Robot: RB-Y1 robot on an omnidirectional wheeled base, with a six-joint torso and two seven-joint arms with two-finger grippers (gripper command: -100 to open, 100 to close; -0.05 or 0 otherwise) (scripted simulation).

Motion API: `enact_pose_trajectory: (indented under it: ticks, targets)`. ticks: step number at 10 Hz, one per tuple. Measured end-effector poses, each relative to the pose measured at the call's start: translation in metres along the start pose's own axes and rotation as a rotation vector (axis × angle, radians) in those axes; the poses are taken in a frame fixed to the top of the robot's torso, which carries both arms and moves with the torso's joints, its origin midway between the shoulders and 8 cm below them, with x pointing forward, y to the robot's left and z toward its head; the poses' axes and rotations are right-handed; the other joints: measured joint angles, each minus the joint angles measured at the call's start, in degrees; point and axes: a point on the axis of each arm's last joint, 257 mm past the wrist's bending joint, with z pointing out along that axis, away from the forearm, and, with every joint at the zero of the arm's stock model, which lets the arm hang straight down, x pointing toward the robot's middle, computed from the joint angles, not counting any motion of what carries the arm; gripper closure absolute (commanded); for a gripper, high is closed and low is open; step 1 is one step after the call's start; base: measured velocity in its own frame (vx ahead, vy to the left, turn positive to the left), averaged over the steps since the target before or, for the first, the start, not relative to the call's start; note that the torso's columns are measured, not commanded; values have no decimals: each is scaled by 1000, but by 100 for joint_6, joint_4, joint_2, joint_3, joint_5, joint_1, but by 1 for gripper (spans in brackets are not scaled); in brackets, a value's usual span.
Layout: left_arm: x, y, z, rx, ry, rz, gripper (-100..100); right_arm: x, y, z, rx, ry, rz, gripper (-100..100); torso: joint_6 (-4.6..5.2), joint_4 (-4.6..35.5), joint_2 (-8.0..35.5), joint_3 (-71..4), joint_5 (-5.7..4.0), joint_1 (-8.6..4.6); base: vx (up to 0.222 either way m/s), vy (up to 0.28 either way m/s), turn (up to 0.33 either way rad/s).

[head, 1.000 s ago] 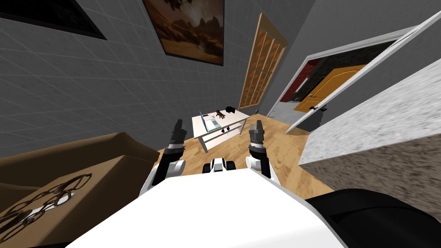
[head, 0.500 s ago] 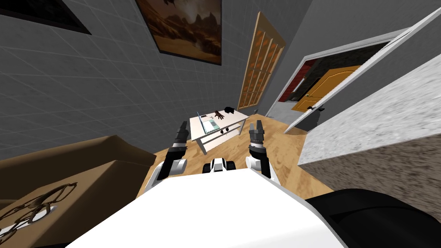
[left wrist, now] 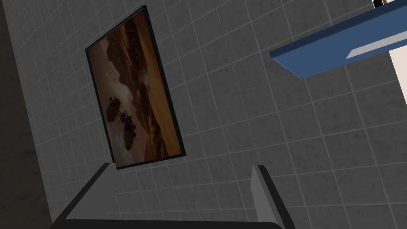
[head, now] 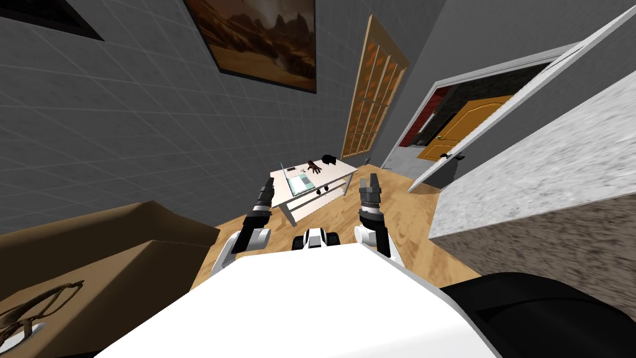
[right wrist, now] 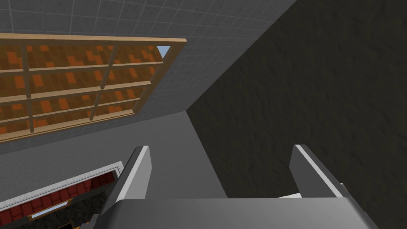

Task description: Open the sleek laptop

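Observation:
The laptop (head: 299, 183) lies on a low white table (head: 340, 168) ahead of me, its thin blue lid raised at the left edge over a pale base. My left gripper (head: 268, 186) hangs just short of the table's near left corner, fingers open and empty. In the left wrist view the left gripper (left wrist: 181, 187) points at the wall, with the blue lid (left wrist: 338, 43) off to one side. To the right of the table my right gripper (head: 371, 183) is held up; the right wrist view shows the right gripper (right wrist: 224, 167) open and empty.
A dark hand-shaped item (head: 315, 166) and a black object (head: 329, 159) sit on the table's far end. A brown sofa (head: 124, 248) with glasses (head: 31, 307) on it is at my left. A grey speckled counter (head: 546, 180) stands at my right, and an open white door (head: 515, 99) beyond it.
My left arm has swung inward toward the table's near corner. My view has shifted, so the sofa and picture slid left. The right arm has not moved.

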Motion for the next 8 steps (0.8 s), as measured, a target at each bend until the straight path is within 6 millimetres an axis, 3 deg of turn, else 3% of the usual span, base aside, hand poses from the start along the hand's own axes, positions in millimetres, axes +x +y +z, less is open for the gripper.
enact_pose_trajectory:
  ticks: [8]
  targets:
    - [18, 60, -1, -160, 104, 157, -100, 0, 0, 0, 0, 0, 0, 0, 0, 0, -1, 0, 0, 0, 66, -24, -38]
